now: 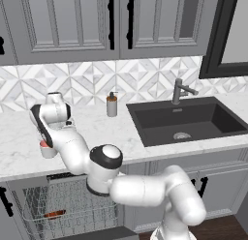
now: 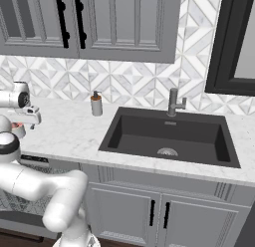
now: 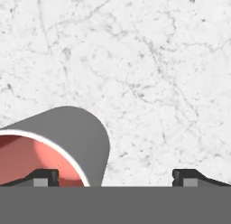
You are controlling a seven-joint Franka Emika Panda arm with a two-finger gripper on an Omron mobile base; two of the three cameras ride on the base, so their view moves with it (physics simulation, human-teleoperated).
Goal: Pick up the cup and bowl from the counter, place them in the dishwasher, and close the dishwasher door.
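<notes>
Marble tabletop (image 3: 149,60) with cup (image 3: 76,137) ungrasped under spread pincer (image 3: 115,177); bowl (image 1: 54,214) racked in dishwasher (image 1: 29,205), door open.

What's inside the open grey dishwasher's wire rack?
In the grey dishwasher's wire rack lies a shallow reddish-brown bowl at lower left. The white arm covers the rack's upper right corner, so nothing can be told there.
</notes>
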